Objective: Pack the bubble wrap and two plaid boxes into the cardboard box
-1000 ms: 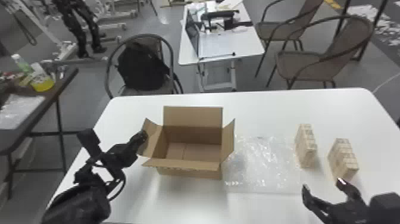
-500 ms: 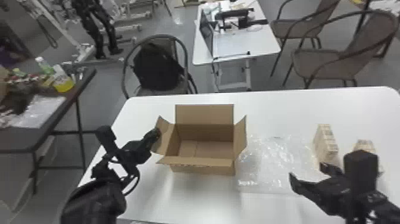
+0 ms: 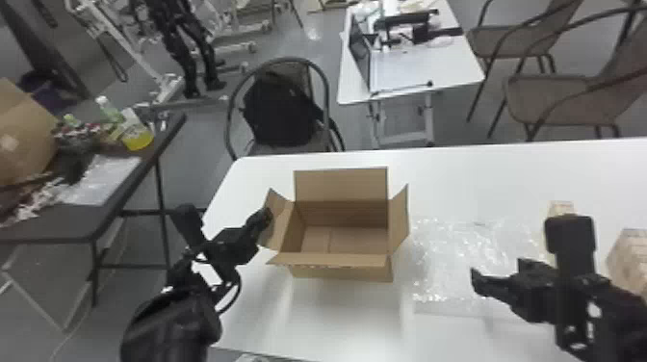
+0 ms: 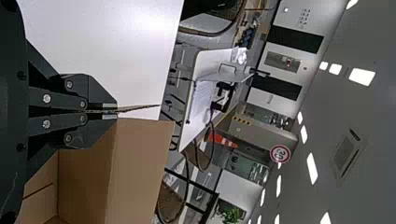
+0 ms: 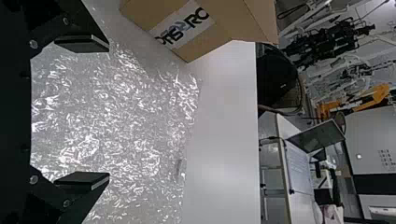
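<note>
Taking twelve o'clock as the far side of the head view, I have my right gripper (image 3: 498, 273) out over the bubble wrap (image 3: 447, 255), its two fingers spread wide apart; my right wrist view shows the crinkled sheet between and beyond the pads (image 5: 81, 44). The wrap lies flat on the white table (image 3: 337, 320), reaching under the gripper and off toward ten o'clock from it, with its far end just beside the right side of the cardboard box (image 3: 342, 274). That box stands upright and open at about nine to ten o'clock from my right gripper, its brown bottom showing between the raised flaps, while the near flap (image 3: 332, 260) leans out toward me. My left gripper (image 3: 264, 219) is at the box's left flap (image 3: 280, 224), with its fingers pressed together on the edge of that cardboard; from there the middle of the box is at about four o'clock. As for the plaid boxes, the first one (image 3: 561, 208) stands between one and two o'clock from my right gripper, partly hidden by that arm, and the second one (image 3: 626, 255) sits close to three o'clock, also partly covered. Past the table, a dark bag (image 3: 279, 110) rests on a chair (image 3: 231, 113).
</note>
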Tool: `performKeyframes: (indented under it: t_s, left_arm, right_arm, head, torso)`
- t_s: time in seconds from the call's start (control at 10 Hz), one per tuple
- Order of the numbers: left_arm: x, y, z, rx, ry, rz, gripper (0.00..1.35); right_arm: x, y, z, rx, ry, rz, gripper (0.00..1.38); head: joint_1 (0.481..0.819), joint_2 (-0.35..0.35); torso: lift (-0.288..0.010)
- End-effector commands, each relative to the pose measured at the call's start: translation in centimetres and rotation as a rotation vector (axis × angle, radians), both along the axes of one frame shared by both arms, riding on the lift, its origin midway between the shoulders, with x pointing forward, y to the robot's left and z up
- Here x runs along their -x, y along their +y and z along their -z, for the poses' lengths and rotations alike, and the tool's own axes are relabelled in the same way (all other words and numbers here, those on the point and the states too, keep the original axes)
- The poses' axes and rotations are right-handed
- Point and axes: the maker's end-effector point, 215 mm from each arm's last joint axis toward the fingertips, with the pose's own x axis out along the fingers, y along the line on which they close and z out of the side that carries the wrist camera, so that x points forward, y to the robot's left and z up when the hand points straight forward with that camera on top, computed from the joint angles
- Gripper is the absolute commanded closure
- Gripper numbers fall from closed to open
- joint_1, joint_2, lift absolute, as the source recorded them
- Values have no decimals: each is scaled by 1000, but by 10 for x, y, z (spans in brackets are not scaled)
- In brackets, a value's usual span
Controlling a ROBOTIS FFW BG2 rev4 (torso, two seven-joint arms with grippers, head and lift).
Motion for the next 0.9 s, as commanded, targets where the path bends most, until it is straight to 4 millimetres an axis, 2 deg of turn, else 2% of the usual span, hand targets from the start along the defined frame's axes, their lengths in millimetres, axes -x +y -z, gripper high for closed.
performKeyframes:
  t_s: [0.0, 0.2, 0.3, 0.4, 0.6, 0.7, 0.8]
  left_arm:
    - [-1, 0, -1, 1, -2, 0, 1219]
    - [-2, 0, -3, -3, -4, 3, 1219]
    - [-3, 0, -4, -5, -5, 4, 1219]
    - [-5, 0, -6, -6, -8, 6, 1219]
    - [-5, -1, -5, -6, -7, 7, 1219]
    - [-5, -2, -5, -6, -6, 9, 1219]
    - [-8, -5, -8, -6, -11, 15, 1219]
  right_arm:
    - [-14, 19, 0, 19, 33, -24, 305]
    - [-31, 28, 5, 74, 63, -27, 306]
    - [-38, 16, 15, 134, 94, -5, 306]
    - [-40, 4, 29, 180, 131, 5, 306]
    - [-37, -7, 59, 209, 201, 12, 308]
    - [-36, -9, 72, 202, 233, 14, 308]
    - [-35, -7, 76, 200, 242, 8, 335]
  head:
    - [695, 350]
    - [695, 350]
    - [695, 350]
    - [695, 350]
    - [695, 345]
    - [695, 338]
    - [695, 333]
  torso:
    - [-50]
    - [-50]
    - [-50]
    - [-50]
    - [-50]
    - [-50]
    - [-50]
